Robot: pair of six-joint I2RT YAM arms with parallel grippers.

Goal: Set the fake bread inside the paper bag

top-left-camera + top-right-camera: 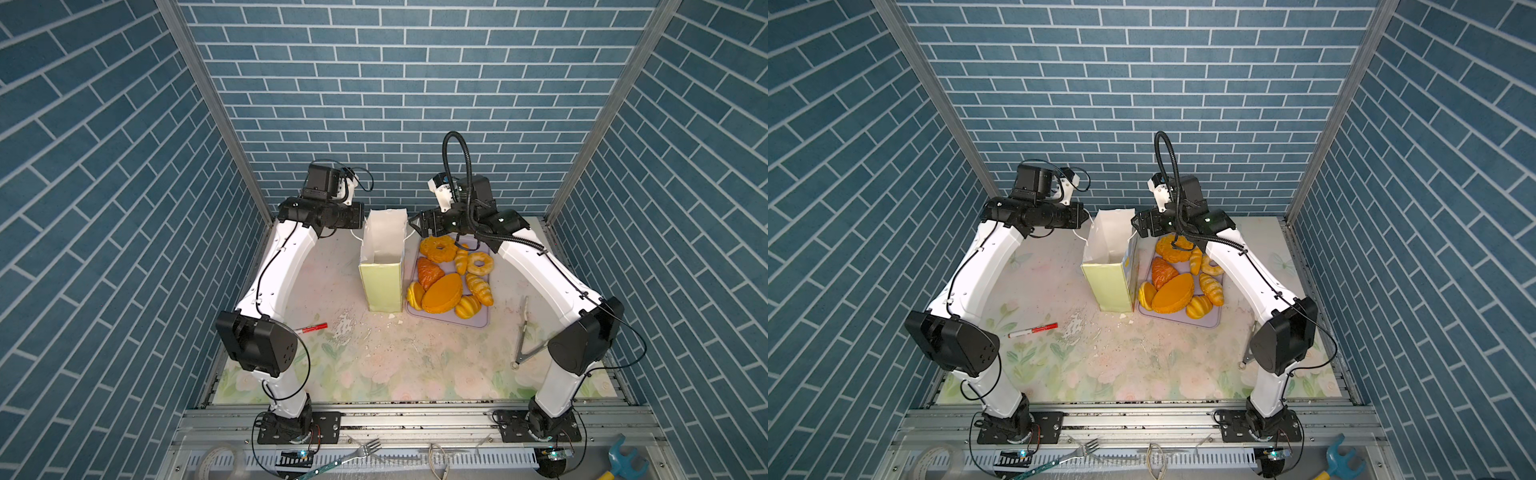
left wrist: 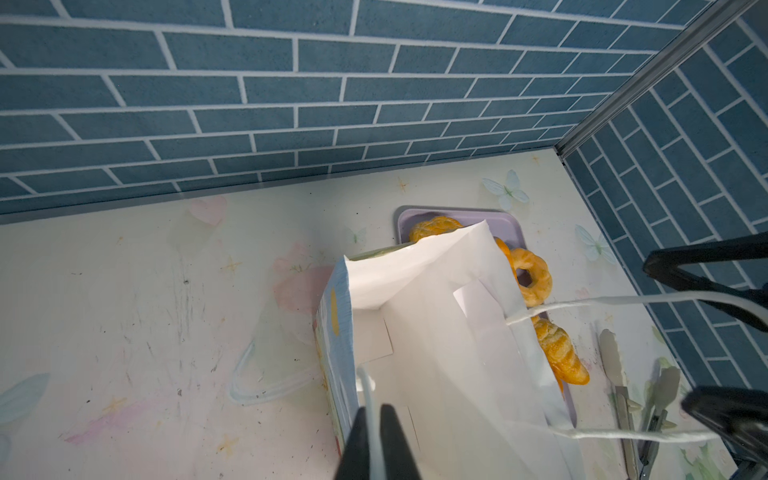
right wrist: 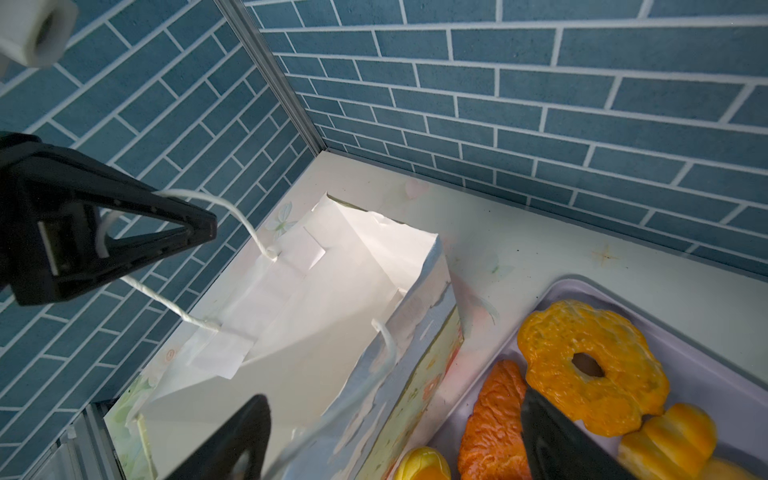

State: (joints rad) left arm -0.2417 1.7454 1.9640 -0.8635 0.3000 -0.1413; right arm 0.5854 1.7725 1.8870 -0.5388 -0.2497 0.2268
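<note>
The paper bag (image 1: 382, 266) stands upright and open near the back wall, its white inside empty as far as the left wrist view shows (image 2: 436, 332). The fake bread lies on a lilac tray right of it: a ring doughnut (image 1: 438, 248), a brownish-red croissant (image 1: 429, 272), a big oval loaf (image 1: 442, 293) and several rolls. My left gripper (image 2: 376, 409) is shut on the bag's left cord handle (image 3: 166, 299). My right gripper (image 3: 392, 399) is open wide over the bag's right rim, and the right cord handle (image 2: 623, 301) hangs loose between its fingers.
The lilac tray (image 1: 473, 322) lies just off the bag's right side. A red marker (image 1: 311, 329) lies front left and metal tongs (image 1: 524, 332) lie front right. A fork (image 1: 357, 451) rests on the front rail. Brick walls close in the back and both sides.
</note>
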